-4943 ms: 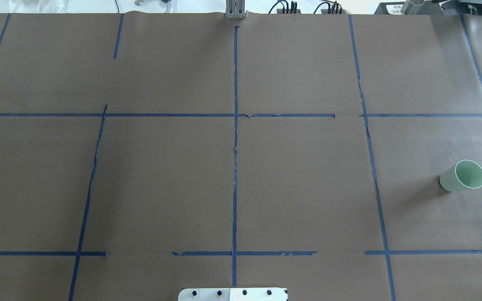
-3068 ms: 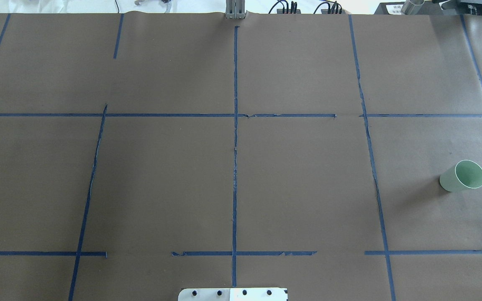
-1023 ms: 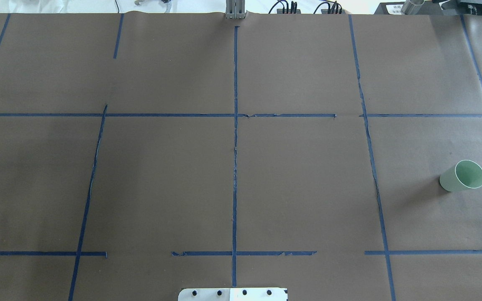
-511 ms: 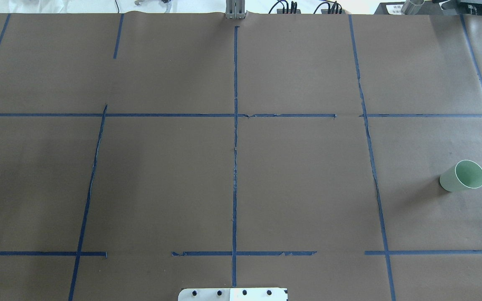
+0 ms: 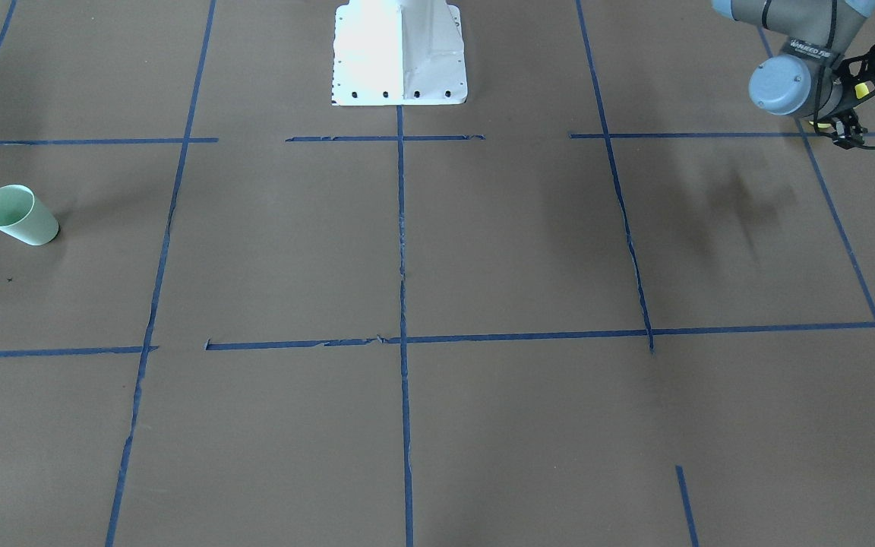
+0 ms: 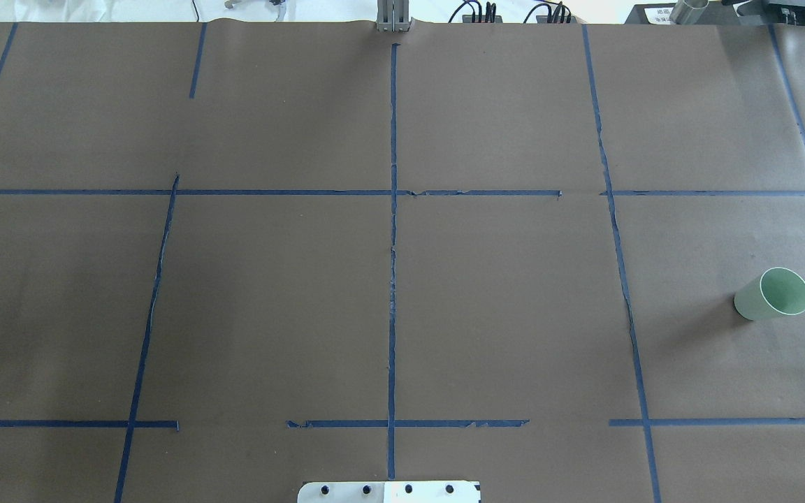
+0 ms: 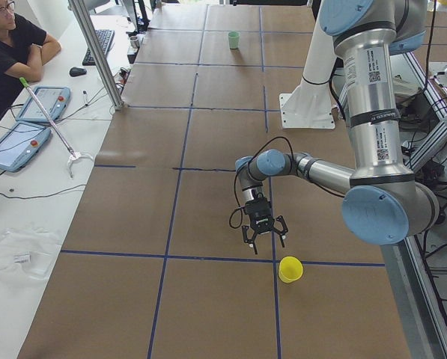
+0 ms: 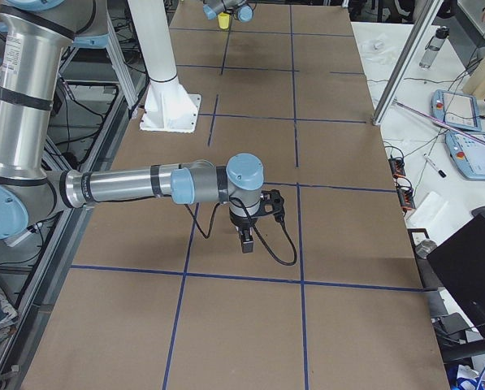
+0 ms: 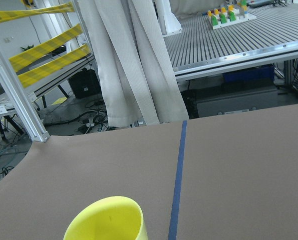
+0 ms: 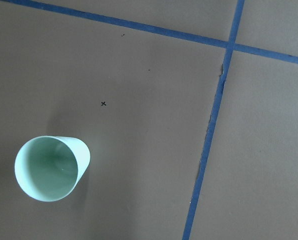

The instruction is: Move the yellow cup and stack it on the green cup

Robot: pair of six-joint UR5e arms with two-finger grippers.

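The yellow cup [image 7: 290, 269] stands upright on the brown table at the robot's left end; it also fills the bottom of the left wrist view [image 9: 106, 221]. My left gripper [image 7: 264, 238] hangs just above the table beside it, fingers spread and empty; it also shows in the front-facing view [image 5: 848, 139]. The green cup [image 6: 773, 294] stands upright at the robot's right end, also in the front-facing view [image 5: 20, 216] and the right wrist view [image 10: 51, 167]. My right gripper [image 8: 246, 242] hovers above the table; it is open.
Blue tape lines cross the brown paper. The white robot base [image 5: 399, 53] sits at the table's near-middle edge. An operator [image 7: 13, 45] sits at a side bench with tablets [image 7: 17, 146], behind an aluminium post [image 7: 96, 52].
A blue-grey joint of the left arm has come into the overhead view at its left edge. The green cup has not moved.
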